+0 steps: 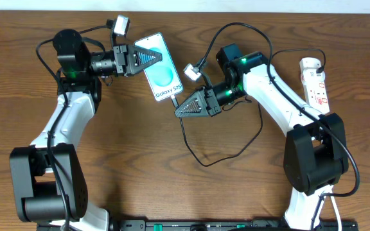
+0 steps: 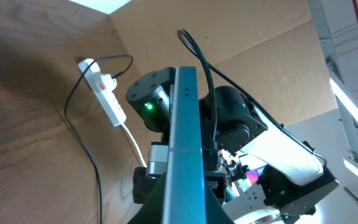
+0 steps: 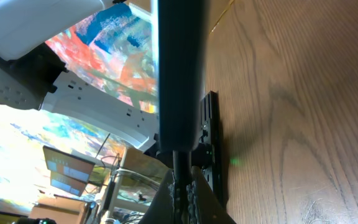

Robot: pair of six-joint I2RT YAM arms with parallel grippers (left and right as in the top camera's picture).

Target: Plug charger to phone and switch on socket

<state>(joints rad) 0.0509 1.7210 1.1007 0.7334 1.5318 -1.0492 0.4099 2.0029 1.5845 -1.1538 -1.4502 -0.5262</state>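
The phone (image 1: 166,80) has a cyan screen reading "Galaxy S25" and is held up off the wooden table at the back centre. My left gripper (image 1: 154,58) is shut on its upper end. In the left wrist view the phone is an edge-on blue bar (image 2: 185,124) between the fingers (image 2: 185,208). My right gripper (image 1: 182,108) is shut on the charger's plug end (image 3: 180,167), which meets the phone's lower edge (image 3: 179,74). I cannot tell whether the plug is seated. The white socket (image 1: 315,80) lies at the far right, and also shows in the left wrist view (image 2: 107,96).
The charger's black cable (image 1: 205,162) loops over the table in front of the right arm and runs back to the socket. A white plug (image 1: 320,64) sits in the socket's far end. Both arm bases stand at the near edge. A cardboard wall (image 2: 241,43) backs the right side.
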